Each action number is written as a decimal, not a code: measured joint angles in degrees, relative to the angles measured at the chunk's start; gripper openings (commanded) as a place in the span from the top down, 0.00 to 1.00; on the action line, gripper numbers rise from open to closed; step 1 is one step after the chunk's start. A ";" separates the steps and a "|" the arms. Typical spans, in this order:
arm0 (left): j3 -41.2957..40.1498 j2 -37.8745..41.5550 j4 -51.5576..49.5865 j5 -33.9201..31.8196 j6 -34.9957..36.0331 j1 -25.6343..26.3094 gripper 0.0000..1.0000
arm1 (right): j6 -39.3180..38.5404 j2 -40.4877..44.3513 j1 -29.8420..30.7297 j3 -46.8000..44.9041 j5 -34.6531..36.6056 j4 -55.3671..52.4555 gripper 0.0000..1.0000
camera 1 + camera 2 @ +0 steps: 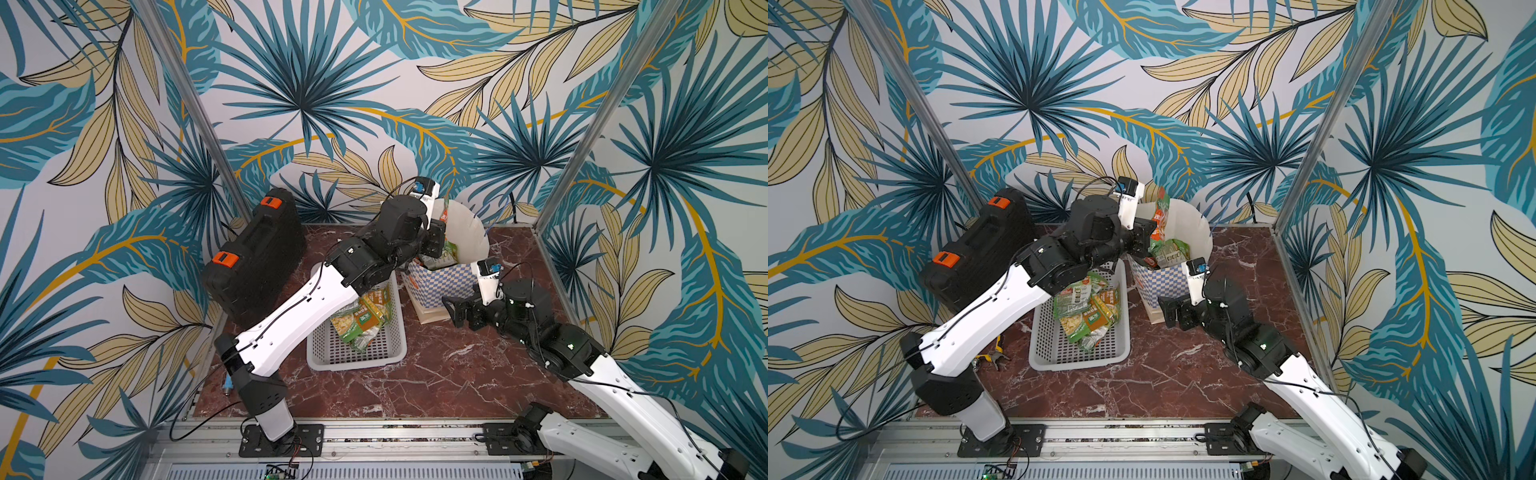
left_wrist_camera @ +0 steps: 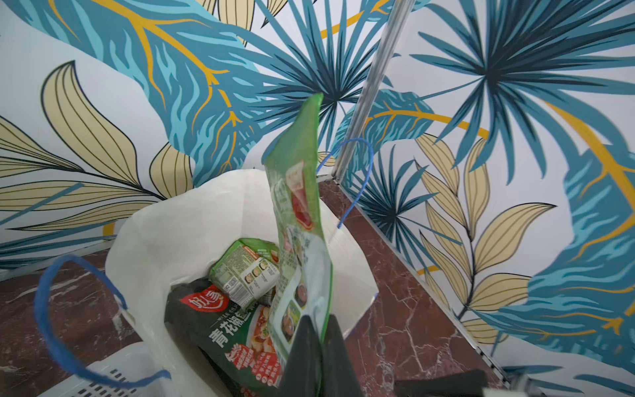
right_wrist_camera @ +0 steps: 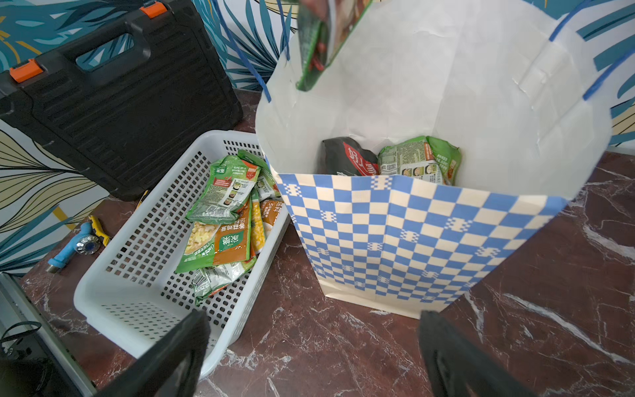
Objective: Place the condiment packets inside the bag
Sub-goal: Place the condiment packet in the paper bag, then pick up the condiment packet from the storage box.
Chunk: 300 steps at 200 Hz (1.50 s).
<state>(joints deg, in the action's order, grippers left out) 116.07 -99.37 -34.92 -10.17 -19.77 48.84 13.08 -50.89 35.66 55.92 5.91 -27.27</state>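
The checkered bag [image 1: 444, 286] [image 3: 412, 233] stands open at the back of the table. My left gripper [image 2: 321, 330] [image 1: 1148, 232] is shut on a green packet [image 2: 302, 220] [image 3: 319, 44], which stands upright over the bag's mouth. Inside the bag lie a dark-green pouch [image 2: 213, 323] [image 3: 347, 158] and a small green packet [image 2: 245, 271] [image 3: 419, 161]. Several more condiment packets [image 1: 361, 320] [image 3: 223, 223] lie in the white basket. My right gripper [image 3: 314, 343] [image 1: 451, 309] stands open and holds nothing, well above the table in front of the bag.
The white perforated basket [image 1: 357, 361] [image 3: 103, 302] sits just left of the bag. A black case with orange latches [image 1: 257, 266] leans at the back left. A blue tool [image 3: 74, 247] and yellow pliers [image 1: 992, 357] lie by the left wall. Patterned walls close three sides.
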 measured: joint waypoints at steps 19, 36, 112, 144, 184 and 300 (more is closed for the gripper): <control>3.48 -4.04 -0.83 -0.81 0.31 -1.42 0.44 | 0.00 -0.07 0.00 0.00 0.02 0.00 0.01; 6.97 -7.04 -2.54 -0.31 0.66 -2.43 0.36 | 0.00 -0.11 0.00 0.00 0.00 0.00 0.01; -8.28 12.09 -2.78 1.38 1.55 2.91 0.20 | 0.00 -0.72 0.00 0.00 -0.66 0.00 0.01; -24.20 26.88 1.33 -3.28 1.62 2.43 0.06 | -0.02 -0.94 0.00 0.00 -1.46 0.02 0.01; -43.50 36.37 3.72 -12.17 1.09 1.86 0.00 | -0.02 -1.79 0.02 0.00 -2.80 0.17 0.01; -77.99 49.48 17.51 -18.95 -5.18 -19.54 0.00 | -0.28 -17.11 12.79 9.29 2.10 1.09 0.07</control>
<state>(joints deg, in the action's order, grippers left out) 38.09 -49.89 -17.41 -29.12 -24.95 29.30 12.80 -68.01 48.45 65.21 8.01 -26.17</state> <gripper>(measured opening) 0.999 0.956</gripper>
